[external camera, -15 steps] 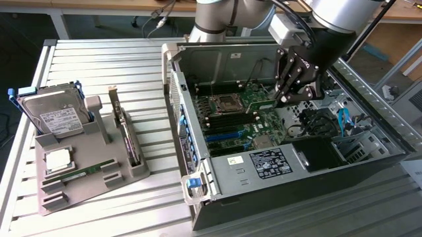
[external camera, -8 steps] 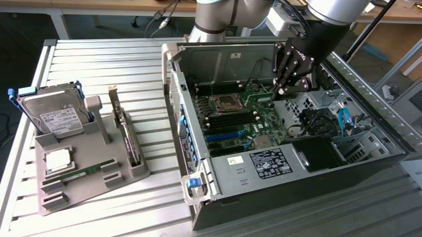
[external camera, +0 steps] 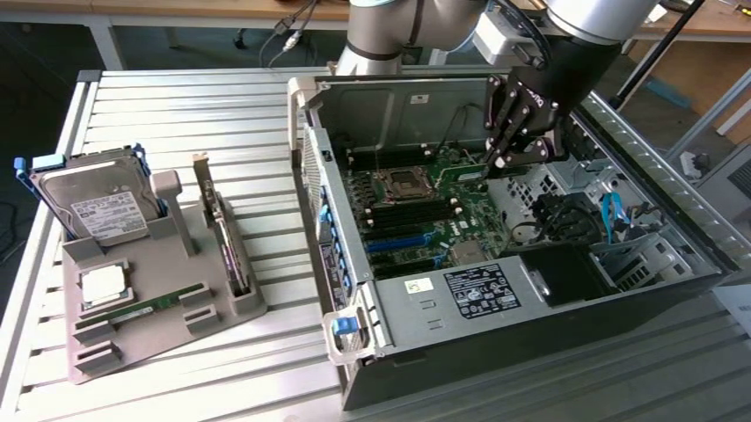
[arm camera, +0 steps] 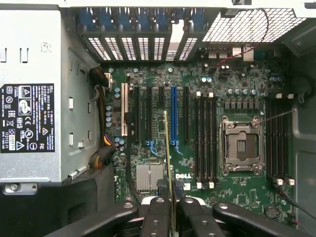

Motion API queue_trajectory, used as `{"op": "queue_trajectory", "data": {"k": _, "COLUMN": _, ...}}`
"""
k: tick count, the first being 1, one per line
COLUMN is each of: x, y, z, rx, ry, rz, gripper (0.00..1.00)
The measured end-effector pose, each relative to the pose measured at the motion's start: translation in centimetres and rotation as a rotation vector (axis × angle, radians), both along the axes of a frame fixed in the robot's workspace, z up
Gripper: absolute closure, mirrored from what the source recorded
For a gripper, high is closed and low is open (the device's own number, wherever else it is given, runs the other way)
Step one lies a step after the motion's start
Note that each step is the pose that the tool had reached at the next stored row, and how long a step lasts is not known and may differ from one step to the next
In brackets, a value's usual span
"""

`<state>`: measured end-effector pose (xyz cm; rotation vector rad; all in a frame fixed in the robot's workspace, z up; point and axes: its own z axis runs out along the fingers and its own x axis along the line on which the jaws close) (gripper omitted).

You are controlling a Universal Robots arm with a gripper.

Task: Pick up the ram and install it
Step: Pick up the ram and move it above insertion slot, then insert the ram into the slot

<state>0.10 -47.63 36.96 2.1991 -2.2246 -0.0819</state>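
The robot arm's tool [external camera: 507,160] reached into the open computer case [external camera: 505,374] lying on the slatted metal worktop [external camera: 176,105], clamped on the ram [external camera: 460,174]. The green stick was held on edge over the motherboard [arm camera: 247,195], near the processor socket [arm camera: 242,145] and the black memory slots [arm camera: 205,140].

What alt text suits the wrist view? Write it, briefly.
The gripper holds the ram edge-on over a green motherboard inside an open computer case. An empty processor socket sits between two banks of black memory slots.
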Motion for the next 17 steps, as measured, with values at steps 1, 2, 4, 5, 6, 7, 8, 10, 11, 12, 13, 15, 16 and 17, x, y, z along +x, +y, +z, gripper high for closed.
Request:
{"op": "queue_trajectory", "data": {"k": 1, "x": 0.0, "y": 0.00, "z": 0.00, "rx": 0.0000, "ry": 0.0000, "rz": 0.000, "gripper": 0.86}}
{"op": "queue_trajectory", "data": {"k": 2, "x": 0.0, "y": 0.00, "z": 0.00, "rx": 0.0000, "ry": -0.0001, "rz": 0.000, "gripper": 0.86}}
{"op": "queue_trajectory", "data": {"k": 4, "x": 0.0, "y": 0.00, "z": 0.00, "rx": 0.0000, "ry": 0.0000, "rz": 0.000, "gripper": 0.86}}
{"op": "queue_trajectory", "data": {"k": 5, "x": 0.0, "y": 0.00, "z": 0.00, "rx": 0.0000, "ry": 0.0000, "rz": 0.000, "gripper": 0.86}}
{"op": "queue_trajectory", "data": {"k": 6, "x": 0.0, "y": 0.00, "z": 0.00, "rx": 0.0000, "ry": 0.0000, "rz": 0.000, "gripper": 0.86}}
{"op": "queue_trajectory", "data": {"k": 7, "x": 0.0, "y": 0.00, "z": 0.00, "rx": 0.0000, "ry": 0.0000, "rz": 0.000, "gripper": 0.86}}
{"op": "queue_trajectory", "data": {"k": 8, "x": 0.0, "y": 0.00, "z": 0.00, "rx": 0.0000, "ry": 0.0000, "rz": 0.000, "gripper": 0.86}}
{"op": "queue_trajectory", "data": {"k": 10, "x": -0.2, "y": 0.01, "z": -0.13, "rx": 0.0001, "ry": -0.0001, "rz": 0.000, "gripper": 0.86}}
{"op": "queue_trajectory", "data": {"k": 11, "x": -0.3, "y": 0.01, "z": -0.21, "rx": 0.0000, "ry": 0.0000, "rz": 0.000, "gripper": 0.86}}
{"op": "queue_trajectory", "data": {"k": 12, "x": -0.5, "y": 0.02, "z": -0.33, "rx": 0.0000, "ry": 0.0000, "rz": 0.000, "gripper": 0.86}}
{"op": "queue_trajectory", "data": {"k": 13, "x": -0.7, "y": 0.02, "z": -0.46, "rx": 0.0000, "ry": -0.0001, "rz": 0.000, "gripper": 0.86}}
{"op": "queue_trajectory", "data": {"k": 15, "x": -1.3, "y": 0.02, "z": -0.73, "rx": 0.0000, "ry": -0.0001, "rz": 0.000, "gripper": 0.86}}
{"op": "queue_trajectory", "data": {"k": 16, "x": -1.4, "y": 0.02, "z": -0.89, "rx": 0.0000, "ry": -0.0001, "rz": 0.000, "gripper": 0.86}}
{"op": "queue_trajectory", "data": {"k": 17, "x": -1.5, "y": 0.03, "z": -1.01, "rx": -0.0001, "ry": 0.0000, "rz": 0.000, "gripper": 0.86}}
